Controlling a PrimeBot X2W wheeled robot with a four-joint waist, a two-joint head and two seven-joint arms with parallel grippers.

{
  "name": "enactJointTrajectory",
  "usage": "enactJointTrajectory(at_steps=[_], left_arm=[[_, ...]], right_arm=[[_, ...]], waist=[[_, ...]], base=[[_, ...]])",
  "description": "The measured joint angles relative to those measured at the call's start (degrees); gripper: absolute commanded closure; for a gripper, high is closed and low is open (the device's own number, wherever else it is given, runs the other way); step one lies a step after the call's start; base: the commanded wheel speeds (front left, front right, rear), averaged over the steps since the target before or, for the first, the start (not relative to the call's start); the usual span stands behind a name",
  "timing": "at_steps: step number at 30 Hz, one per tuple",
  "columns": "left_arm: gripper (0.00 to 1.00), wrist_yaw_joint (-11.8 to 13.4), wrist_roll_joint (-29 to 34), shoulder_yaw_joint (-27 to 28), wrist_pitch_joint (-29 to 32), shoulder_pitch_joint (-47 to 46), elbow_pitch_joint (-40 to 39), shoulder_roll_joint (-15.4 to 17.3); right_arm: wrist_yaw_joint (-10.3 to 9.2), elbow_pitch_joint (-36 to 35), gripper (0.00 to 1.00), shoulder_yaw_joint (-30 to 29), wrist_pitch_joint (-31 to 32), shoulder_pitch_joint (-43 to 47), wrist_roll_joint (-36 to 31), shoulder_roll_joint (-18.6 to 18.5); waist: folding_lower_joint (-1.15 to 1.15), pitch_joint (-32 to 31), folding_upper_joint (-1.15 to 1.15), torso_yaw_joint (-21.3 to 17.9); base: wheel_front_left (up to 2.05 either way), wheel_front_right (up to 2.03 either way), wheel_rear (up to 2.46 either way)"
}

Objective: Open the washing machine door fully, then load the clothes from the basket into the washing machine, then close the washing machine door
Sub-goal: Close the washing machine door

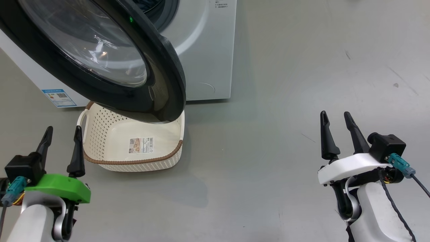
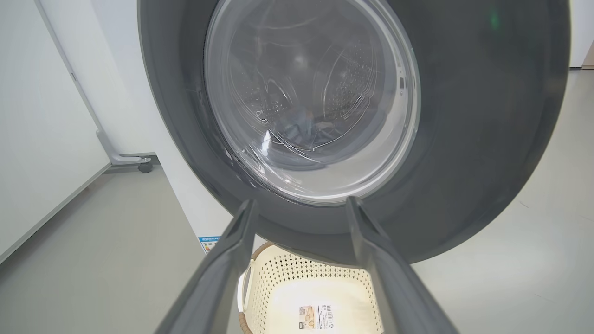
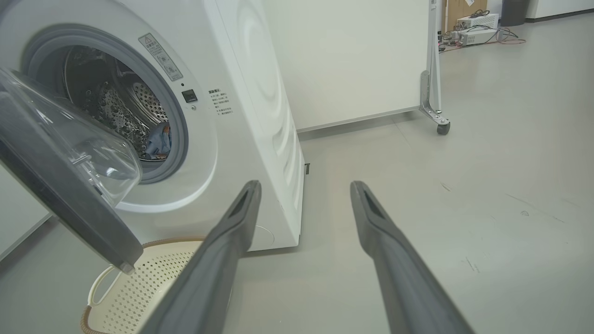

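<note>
Left hand (image 1: 64,129) and right hand (image 1: 335,114) hung released; washing machine door (image 1: 100,50) ahead of left looked rigid, slick; rim suited pushing.

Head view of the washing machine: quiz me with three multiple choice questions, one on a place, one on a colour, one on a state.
1. Where is the basket?
A) on a shelf
B) on the floor, beneath the washing machine door
C) on a table

2. What colour is the basket's rim?
A) brown
B) red
C) black

3. How is the door?
A) shut
B) swung open
C) lying flat on the ground

Answers:
1. B, it stands on the floor under the door's lower edge.
2. A, a brown woven-look band edges it.
3. B, it hangs out from the front of the washing machine.
</note>
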Motion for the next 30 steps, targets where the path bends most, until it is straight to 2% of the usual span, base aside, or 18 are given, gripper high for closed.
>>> enactJointTrajectory(at_steps=[16, 30], left_arm=[[0.00, 0.7, 2.0, 0.7, 0.0, 0.8, 1.2, -3.0], [0.00, 0.7, 2.6, 2.5, 0.0, 0.8, 1.0, -4.3]], right_arm=[[-0.02, -0.6, 0.00, 0.8, 0.0, 1.0, -4.0, -0.3], [-0.02, -1.3, 0.00, 0.5, 0.0, 1.0, -4.2, -0.2]], waist=[[0.00, -0.5, 0.00, -0.1], [0.00, -0.4, 0.00, -0.3]], base=[[0.00, 0.00, 0.00], [0.00, 0.00, 0.00]])
